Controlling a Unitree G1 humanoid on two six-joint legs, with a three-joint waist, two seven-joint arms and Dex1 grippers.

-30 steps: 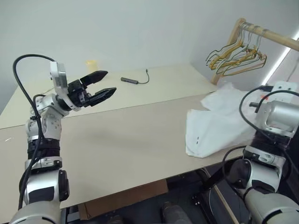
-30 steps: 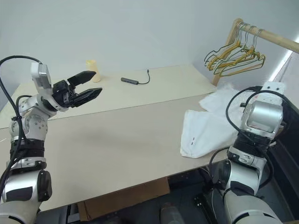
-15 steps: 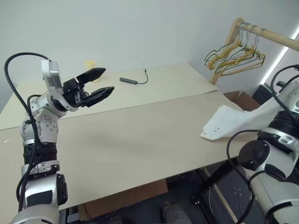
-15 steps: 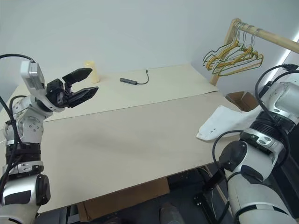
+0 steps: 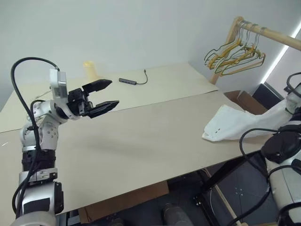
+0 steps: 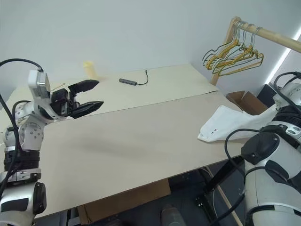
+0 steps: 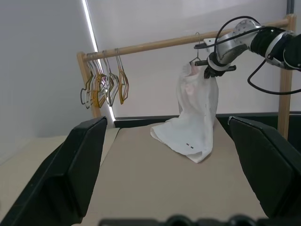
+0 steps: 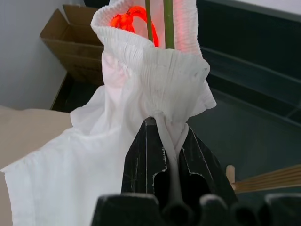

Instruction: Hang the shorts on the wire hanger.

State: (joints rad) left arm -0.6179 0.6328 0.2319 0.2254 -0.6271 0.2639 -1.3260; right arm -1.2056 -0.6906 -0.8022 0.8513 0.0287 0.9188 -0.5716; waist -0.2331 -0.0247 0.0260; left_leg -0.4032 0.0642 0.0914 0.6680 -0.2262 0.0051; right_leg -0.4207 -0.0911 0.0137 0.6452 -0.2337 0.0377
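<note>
The left pincer hovers over the left part of the table with its two black fingers spread wide and nothing between them. Beyond it, near the wall, stand a small yellow cup and a dark cable.

Well off to its right, the shorts trail off the table's right edge. Their hem end lies on the board while the gathered waistband is lifted up beside the wooden rail. The right pincer has its fingers pressed together, pinching a fold of that waistband. Just past its tips, two thin stems of the wire hanger run into the waist opening.

The cloth looks light, soft and limp, so it will likely sag and bunch wherever it is unsupported. The elastic waistband, being thicker, seems the surest place to hold.

Below the right pincer an open cardboard box sits on the floor; its contents cannot be made out. Above the far right corner of the table, yellow and olive hangers cluster on the rail.
</note>
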